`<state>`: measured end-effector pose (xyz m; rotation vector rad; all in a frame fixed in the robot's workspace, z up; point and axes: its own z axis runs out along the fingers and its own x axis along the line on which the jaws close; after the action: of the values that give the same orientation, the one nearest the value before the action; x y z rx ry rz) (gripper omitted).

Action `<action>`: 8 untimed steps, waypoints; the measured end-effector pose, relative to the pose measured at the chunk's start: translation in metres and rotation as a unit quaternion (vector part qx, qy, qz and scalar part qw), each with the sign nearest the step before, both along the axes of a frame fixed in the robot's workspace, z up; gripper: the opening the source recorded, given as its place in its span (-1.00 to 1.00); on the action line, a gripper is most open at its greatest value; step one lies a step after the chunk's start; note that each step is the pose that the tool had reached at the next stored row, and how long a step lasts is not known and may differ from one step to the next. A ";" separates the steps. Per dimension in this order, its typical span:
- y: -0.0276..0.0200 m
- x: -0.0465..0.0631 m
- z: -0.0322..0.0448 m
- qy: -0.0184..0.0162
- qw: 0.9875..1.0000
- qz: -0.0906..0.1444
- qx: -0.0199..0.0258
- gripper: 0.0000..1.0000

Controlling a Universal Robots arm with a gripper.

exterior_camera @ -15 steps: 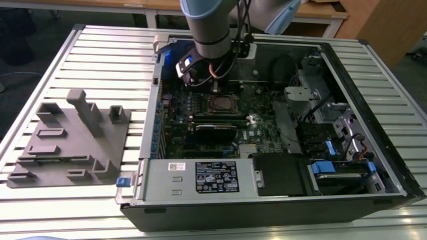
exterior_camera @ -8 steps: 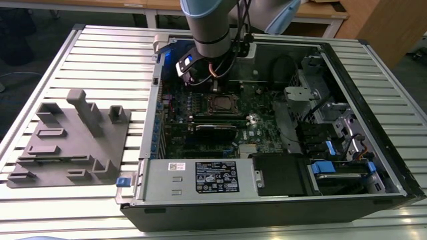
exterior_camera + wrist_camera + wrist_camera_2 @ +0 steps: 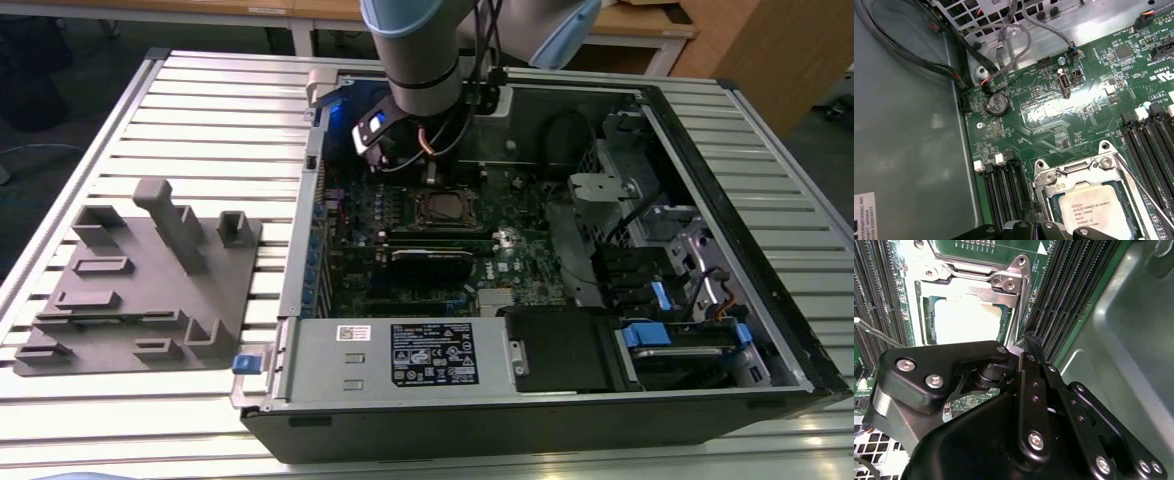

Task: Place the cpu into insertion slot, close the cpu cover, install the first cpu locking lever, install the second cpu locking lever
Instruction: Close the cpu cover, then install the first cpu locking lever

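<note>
One slatted metal desk (image 3: pixel 200 110) carries an open computer case (image 3: pixel 771 235) lying on its side, with a grey plastic fixture of upright blocks (image 3: pixel 147 290) resting on the desk just beside it, on the exterior view's left. One grey and pale-blue robot arm (image 3: pixel 420 50) reaches down into the far part of the case, over a green circuit board (image 3: pixel 1054 110) lined with rows of long black connectors (image 3: pixel 1004 185). At the arm's end, the black hand (image 3: pixel 1016 350) hovers close above the board, right at one edge of the square slot (image 3: pixel 446 208); it is clenched shut on nothing. Lying flat over the slot is the thin silver cover (image 3: pixel 1074 172), a metal frame with a cut-out middle. Through that opening shows the cpu (image 3: pixel 1094 212), a flat square chip with a dull silver top, seated in the slot. Beside the cover, a thin metal lever rod (image 3: pixel 1146 192) runs along its edge.
</note>
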<state>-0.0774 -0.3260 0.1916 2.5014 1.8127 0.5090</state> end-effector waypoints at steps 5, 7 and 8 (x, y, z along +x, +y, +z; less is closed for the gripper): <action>0.0001 0.000 -0.0008 -0.001 1.000 0.013 0.000 -0.79; 0.0001 0.000 -0.0010 -0.001 1.000 0.017 0.000 -0.79; 0.0000 0.000 -0.0011 -0.001 1.000 0.018 -0.001 -0.79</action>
<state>-0.0773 -0.3260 0.1905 2.4713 1.8600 0.5104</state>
